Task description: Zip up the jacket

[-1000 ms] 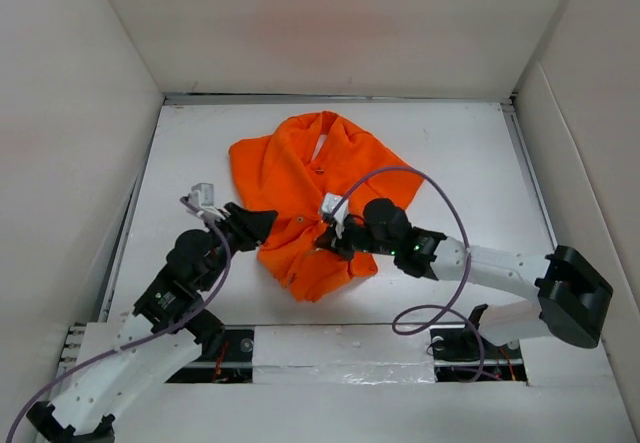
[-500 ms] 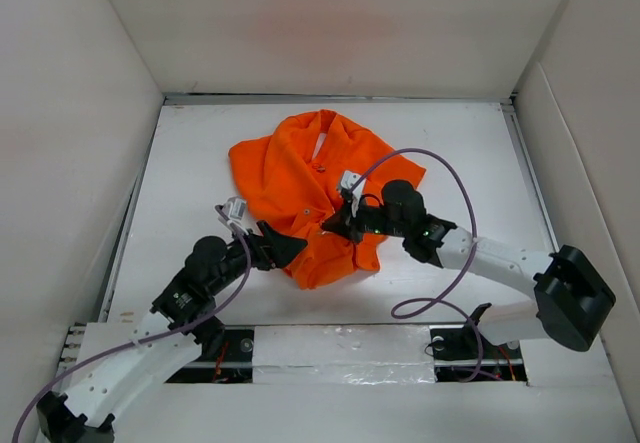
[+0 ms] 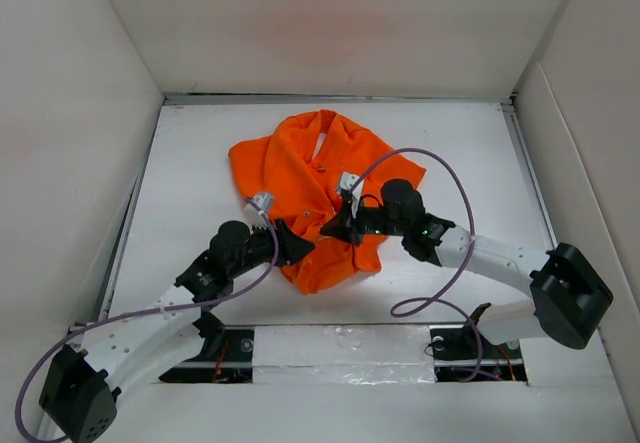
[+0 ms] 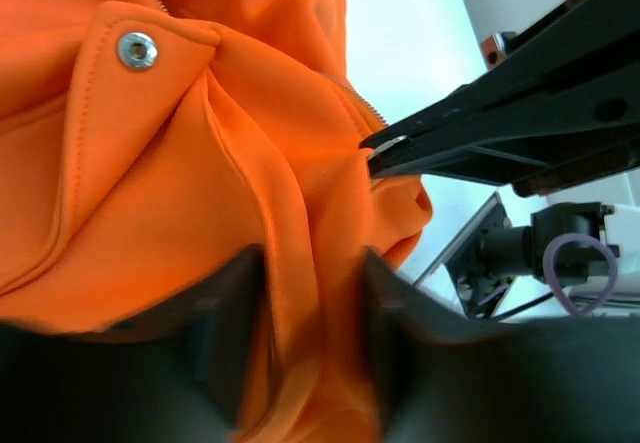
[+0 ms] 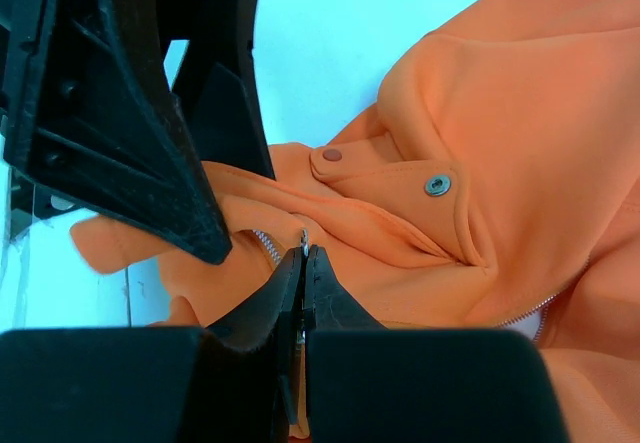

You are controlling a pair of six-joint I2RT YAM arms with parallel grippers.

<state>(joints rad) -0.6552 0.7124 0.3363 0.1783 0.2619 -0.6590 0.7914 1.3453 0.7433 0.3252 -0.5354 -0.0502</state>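
The jacket [image 3: 320, 188] lies crumpled in the middle of the white tabletop [image 3: 190, 163]. In the overhead view its collar points toward the top of the frame and its bunched lower hem toward the bottom. Both arms meet at that lower hem, which makes sense, since that is where a zip has to be started.

The right pincer [image 3: 330, 228] comes in from the right of the frame and is closed tight. In its own wrist view a small silvery piece sits right at its tips; I take it for the zipper pull [image 5: 303, 237], with a short run of zipper teeth [image 5: 265, 248] just beside it. Pinching so small a part needs the very tips of the pincer, and that is how it is held.

The left pincer [image 3: 293, 247] reaches in from the lower left. In its wrist view its two fingers [image 4: 225, 313] stand partly apart on either side of a fold of orange cloth near the hem. Whether they are pressing on that fold I cannot tell. My guess is that this pincer is there to anchor the bottom of the jacket, so the cloth stays taut while the pull is drawn along the teeth.

A metal snap [image 4: 137, 50] shows on a flap at the upper left of the left wrist view. The hem looks rumpled, so the teeth may not line up cleanly.
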